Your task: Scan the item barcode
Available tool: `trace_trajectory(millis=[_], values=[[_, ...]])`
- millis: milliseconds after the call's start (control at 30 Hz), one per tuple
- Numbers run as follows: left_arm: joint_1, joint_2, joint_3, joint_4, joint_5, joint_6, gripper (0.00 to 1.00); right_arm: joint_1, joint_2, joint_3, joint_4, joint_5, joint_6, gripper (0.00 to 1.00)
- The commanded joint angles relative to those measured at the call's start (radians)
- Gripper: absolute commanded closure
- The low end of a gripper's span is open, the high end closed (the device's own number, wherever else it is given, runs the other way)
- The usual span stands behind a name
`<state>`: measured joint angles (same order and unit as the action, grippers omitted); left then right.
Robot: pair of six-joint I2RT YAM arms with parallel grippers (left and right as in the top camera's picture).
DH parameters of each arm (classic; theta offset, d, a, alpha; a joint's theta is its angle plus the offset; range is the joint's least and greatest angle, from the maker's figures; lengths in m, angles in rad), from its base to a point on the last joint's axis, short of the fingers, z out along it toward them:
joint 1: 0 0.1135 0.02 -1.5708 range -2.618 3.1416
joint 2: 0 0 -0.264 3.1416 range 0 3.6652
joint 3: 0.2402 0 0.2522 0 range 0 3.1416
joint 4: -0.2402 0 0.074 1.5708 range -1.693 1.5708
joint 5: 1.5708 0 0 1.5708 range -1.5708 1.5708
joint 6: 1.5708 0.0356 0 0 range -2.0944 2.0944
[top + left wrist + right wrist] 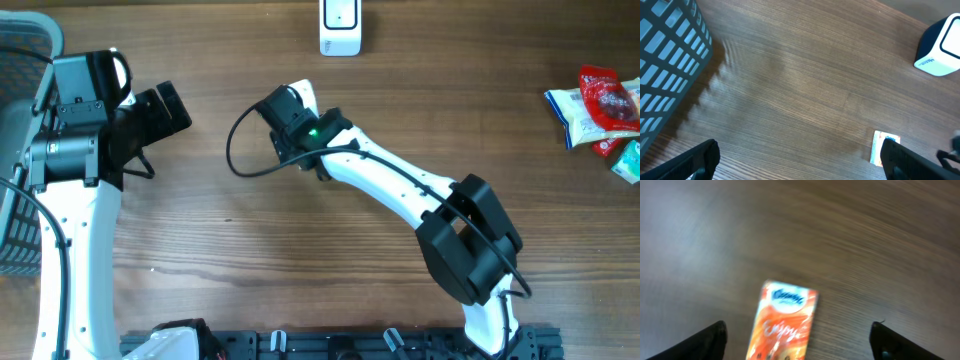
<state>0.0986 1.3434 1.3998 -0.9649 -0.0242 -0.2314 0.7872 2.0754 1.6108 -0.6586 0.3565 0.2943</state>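
Jaws on both arms stand spread and empty. Beneath the right jaws, the orange packet (785, 327) lies flat on the table (865, 240), near the white barcode scanner (340, 28). An off-centre closing could skid the thin, slick packet away.
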Motion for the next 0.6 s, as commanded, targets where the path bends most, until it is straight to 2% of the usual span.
trace_trajectory(millis=[0, 100, 267, 567], values=[[0.005, -0.006, 0.003, 0.002, 0.001, -0.016, 0.0, 0.026, 0.003, -0.001, -0.003, -0.09, -0.22, 0.23], [0.005, -0.006, 0.003, 0.002, 0.001, -0.016, 0.0, 0.047, 0.019, -0.002, 0.028, -0.09, -0.198, 0.32], [0.005, -0.006, 0.003, 0.002, 0.001, -0.016, 0.0, 0.048, 0.086, -0.002, 0.027, -0.087, -0.133, 0.32], [0.005, -0.006, 0.003, 0.002, 0.001, -0.016, 0.0, 0.048, 0.14, -0.002, 0.008, -0.032, -0.108, 0.34]])
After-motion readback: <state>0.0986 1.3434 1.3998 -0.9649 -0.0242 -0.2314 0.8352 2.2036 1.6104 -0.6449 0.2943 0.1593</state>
